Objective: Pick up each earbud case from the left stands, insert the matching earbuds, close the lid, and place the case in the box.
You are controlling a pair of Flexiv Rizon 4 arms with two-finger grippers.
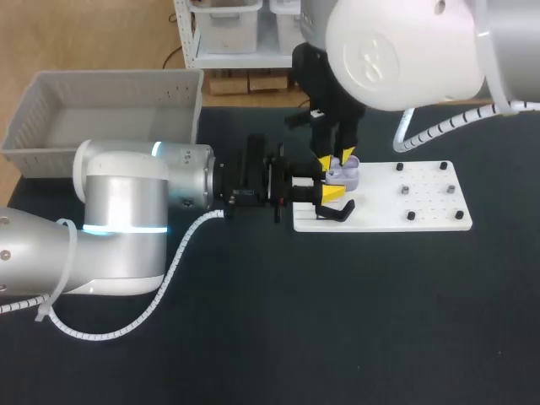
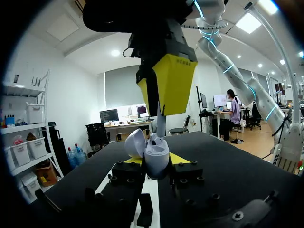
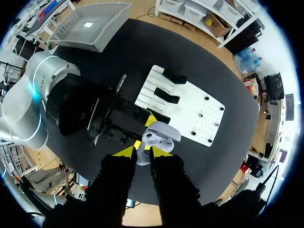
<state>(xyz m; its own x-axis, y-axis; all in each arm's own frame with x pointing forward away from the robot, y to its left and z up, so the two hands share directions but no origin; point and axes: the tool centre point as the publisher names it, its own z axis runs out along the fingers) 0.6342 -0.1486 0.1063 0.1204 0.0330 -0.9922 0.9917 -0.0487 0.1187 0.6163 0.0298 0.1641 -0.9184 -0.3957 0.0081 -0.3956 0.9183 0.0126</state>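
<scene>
Case, lid open, is just above the board, clamped low on its body by the left gripper. The right gripper pinches what looks like an earbud at the case's mouth. Shell is likely light, rigid and slick, with a weak hinge: hold the body sides, never the lid.

Left hand level, clamped; right hand vertical above, pinched

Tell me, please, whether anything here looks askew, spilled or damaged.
Nothing stands out. The left gripper holds the open earbud case upright over the white board, and the right gripper holds an earbud at its opening.
</scene>
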